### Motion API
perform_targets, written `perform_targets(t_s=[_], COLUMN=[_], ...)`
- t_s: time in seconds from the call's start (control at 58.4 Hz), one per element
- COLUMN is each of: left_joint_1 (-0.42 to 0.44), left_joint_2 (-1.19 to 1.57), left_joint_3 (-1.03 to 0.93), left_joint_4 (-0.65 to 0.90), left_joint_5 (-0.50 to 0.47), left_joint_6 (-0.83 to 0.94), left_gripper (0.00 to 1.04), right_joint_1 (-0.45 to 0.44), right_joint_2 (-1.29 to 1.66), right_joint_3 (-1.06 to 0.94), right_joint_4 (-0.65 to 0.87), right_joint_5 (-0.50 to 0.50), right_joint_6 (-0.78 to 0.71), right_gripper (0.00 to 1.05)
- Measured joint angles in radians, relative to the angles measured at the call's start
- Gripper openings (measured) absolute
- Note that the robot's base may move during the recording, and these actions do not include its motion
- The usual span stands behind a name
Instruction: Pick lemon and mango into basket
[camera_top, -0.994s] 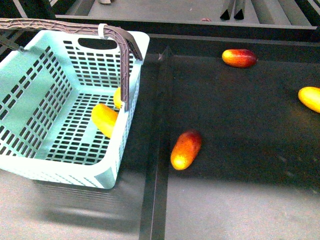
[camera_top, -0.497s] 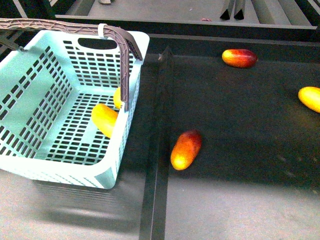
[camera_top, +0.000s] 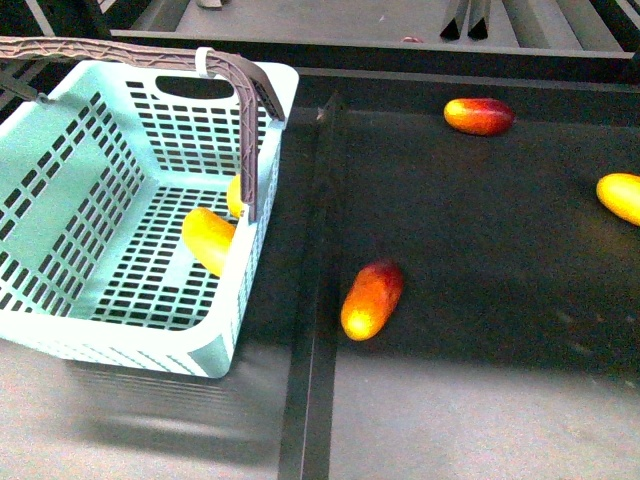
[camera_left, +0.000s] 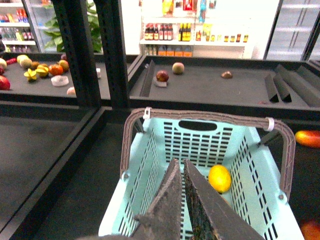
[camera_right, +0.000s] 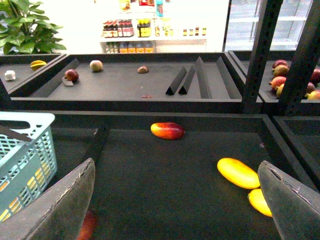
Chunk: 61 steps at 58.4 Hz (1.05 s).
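The basket (camera_top: 120, 215) stands at the left of the front view, and both fruits already lie on its slotted floor: the mango (camera_top: 208, 240) with its long axis slanting toward the basket's near right wall, and the lemon (camera_top: 236, 197) just beyond it, partly hidden behind the brown handle (camera_top: 250, 130); the left pincer (camera_left: 181, 200) hangs above the basket's near end with its blades almost together and nothing between them, the lemon ahead of and below its tips (the mango does not show from that wrist); so the left arm is much the nearer to both. Further right, on the dark shelf, lie a red-and-yellow mango (camera_top: 372, 299) and another red-and-yellow mango (camera_top: 479, 116); the right pincer (camera_right: 180, 200) is spread wide and empty, well apart from the basket.
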Motion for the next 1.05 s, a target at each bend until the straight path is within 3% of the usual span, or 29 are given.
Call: perform_targets(t_s=[0.617, 0.771, 0.96, 1.011, 1.045], left_joint_1=[0.000, 0.000, 0.000, 0.000, 0.000], left_joint_2=[-0.018, -0.018, -0.018, -0.018, -0.018], left_joint_3=[0.000, 0.000, 0.000, 0.000, 0.000], left_joint_4=[-0.007, -0.007, -0.007, -0.007, -0.007], left_joint_5=[0.000, 0.000, 0.000, 0.000, 0.000], left_joint_6=[-0.001, 0.000, 0.000, 0.000, 0.002], left_gripper=[0.04, 0.35, 0.92, 0.99, 0.98], right_joint_1=[0.000, 0.000, 0.000, 0.000, 0.000], right_joint_2=[0.000, 0.000, 0.000, 0.000, 0.000], right_joint_3=[0.000, 0.000, 0.000, 0.000, 0.000], right_joint_4=[0.000, 0.000, 0.000, 0.000, 0.000], right_joint_5=[0.000, 0.000, 0.000, 0.000, 0.000], right_joint_6=[0.000, 0.000, 0.000, 0.000, 0.000], right_gripper=[0.96, 0.96, 0.96, 0.96, 0.96])
